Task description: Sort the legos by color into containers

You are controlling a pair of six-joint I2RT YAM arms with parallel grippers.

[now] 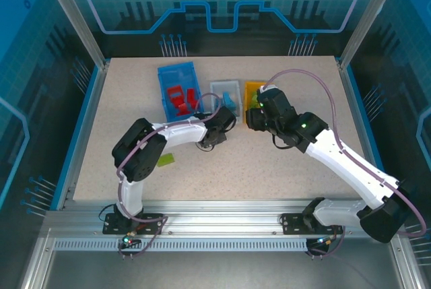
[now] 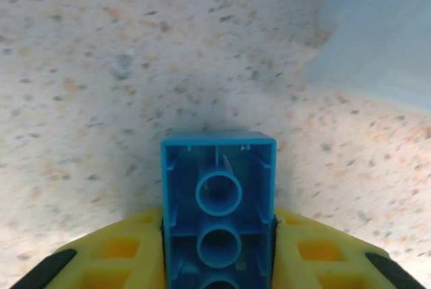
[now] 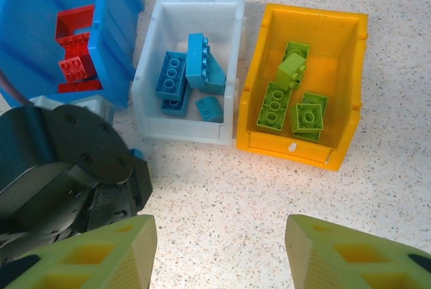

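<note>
Blue brick [image 2: 218, 215], we reckon light, rigid, slick, sits bottom centre of left wrist view, left jaws pinching its flat side walls, the sound hold; right jaws spread, empty.

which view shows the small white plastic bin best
Right wrist view: the small white plastic bin lies whole, blue bricks inside clear. Top external shows it small, partly behind the left arm. Left wrist: perhaps a blurred corner.

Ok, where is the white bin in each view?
Top external: white bin, back centre, between blue bin and orange-yellow bin.
Left wrist: pale blurred wall at upper right, probably it.
Right wrist: top centre, blue bricks inside.
Shared landmark: speckled tabletop.
</note>
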